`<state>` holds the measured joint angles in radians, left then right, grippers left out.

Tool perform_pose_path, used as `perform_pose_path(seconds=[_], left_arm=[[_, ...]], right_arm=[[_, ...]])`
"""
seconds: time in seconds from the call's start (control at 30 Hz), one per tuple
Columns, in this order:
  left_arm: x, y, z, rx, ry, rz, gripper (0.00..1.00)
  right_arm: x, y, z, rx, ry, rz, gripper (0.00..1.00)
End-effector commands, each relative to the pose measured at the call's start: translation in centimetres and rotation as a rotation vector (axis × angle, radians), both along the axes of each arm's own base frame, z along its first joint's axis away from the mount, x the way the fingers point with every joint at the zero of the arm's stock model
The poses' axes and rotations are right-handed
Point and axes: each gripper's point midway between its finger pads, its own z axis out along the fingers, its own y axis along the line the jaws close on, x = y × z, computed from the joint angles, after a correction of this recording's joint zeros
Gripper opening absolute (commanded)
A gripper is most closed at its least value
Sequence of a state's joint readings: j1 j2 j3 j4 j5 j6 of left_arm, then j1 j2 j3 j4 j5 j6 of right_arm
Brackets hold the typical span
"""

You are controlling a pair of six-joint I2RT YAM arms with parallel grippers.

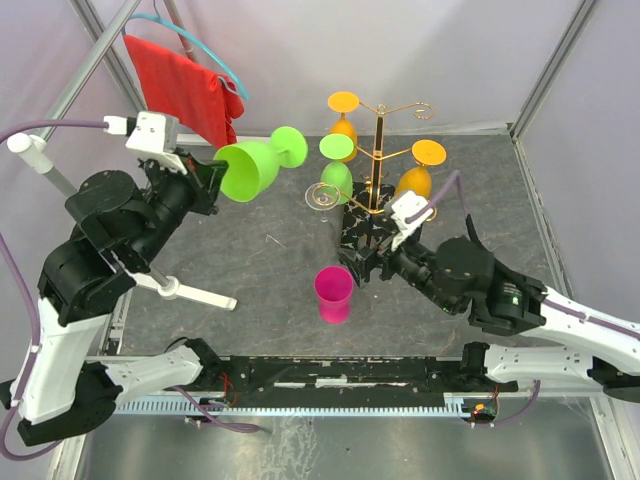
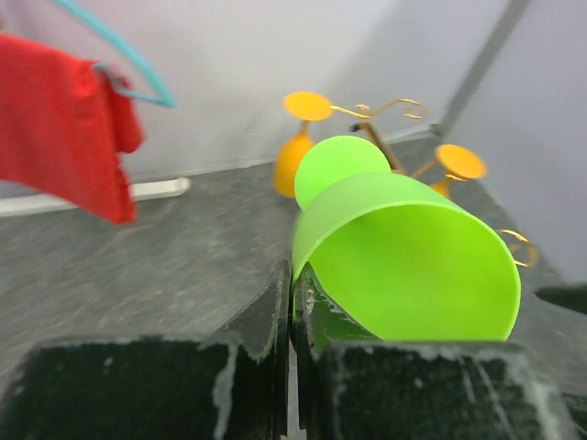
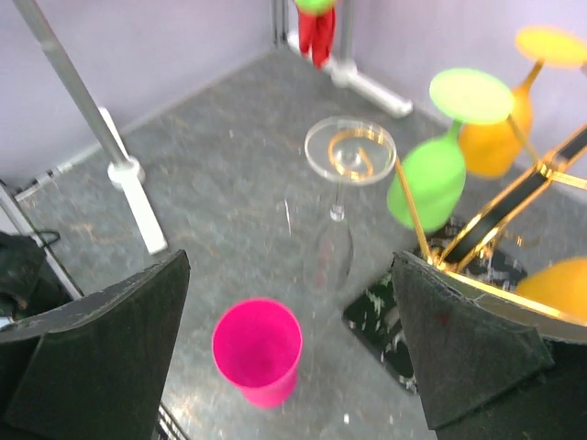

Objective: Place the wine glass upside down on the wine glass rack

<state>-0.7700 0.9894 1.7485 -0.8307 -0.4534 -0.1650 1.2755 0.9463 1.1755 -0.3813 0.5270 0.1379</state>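
My left gripper is shut on the rim of a green wine glass, holding it on its side in the air left of the rack, foot pointing at the rack. The left wrist view shows the fingers pinching the rim of the glass. The gold wire rack stands on a black marble base. Two orange glasses, a green glass and a clear glass hang on it upside down. My right gripper is open and empty high in front of the rack, above a pink cup.
The pink cup stands upright in front of the rack base. A red cloth hangs on a teal hanger at the back left. A white stand foot lies near the left arm. Frame posts mark the corners.
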Motion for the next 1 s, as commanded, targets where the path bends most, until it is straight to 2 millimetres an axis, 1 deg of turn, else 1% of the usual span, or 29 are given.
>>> perform_pose_path(seconds=[0.0, 0.1, 0.2, 0.37, 0.57, 0.67, 0.8, 0.87, 0.97], left_arm=[[-1.8, -4.8, 3.9, -0.142, -0.083, -0.272, 0.03], [-2.4, -6.3, 3.3, -0.169, -0.060, -0.347, 0.03], [-2.9, -7.1, 2.8, -0.187, -0.049, -0.393, 0.03], [-3.8, -7.6, 2.7, -0.213, -0.053, -0.448, 0.03], [-5.6, -8.0, 3.2, -0.251, -0.083, -0.530, 0.03], [-6.1, -8.1, 3.0, -0.249, -0.076, -0.557, 0.03], [-6.7, -8.2, 2.9, -0.246, -0.074, -0.584, 0.03], [-6.9, -8.4, 2.6, -0.244, -0.068, -0.599, 0.03], [-7.0, -8.6, 2.2, -0.240, -0.057, -0.612, 0.03]], right_arm=[[-0.4, 0.3, 7.4, 0.174, -0.258, 0.071, 0.99], [0.2, -0.1, 8.6, 0.186, -0.311, 0.037, 1.00], [0.4, -0.1, 9.4, 0.198, -0.339, 0.022, 1.00], [1.7, -0.8, 9.3, 0.166, -0.339, -0.071, 1.00], [2.3, -1.0, 8.7, 0.162, -0.337, -0.107, 0.98], [2.8, -1.1, 8.4, 0.135, -0.335, -0.133, 0.93], [2.8, -0.6, 8.2, 0.137, -0.336, -0.115, 0.85], [2.7, -0.2, 8.2, 0.140, -0.337, -0.099, 0.80], [2.6, 0.1, 8.1, 0.145, -0.338, -0.081, 0.66]])
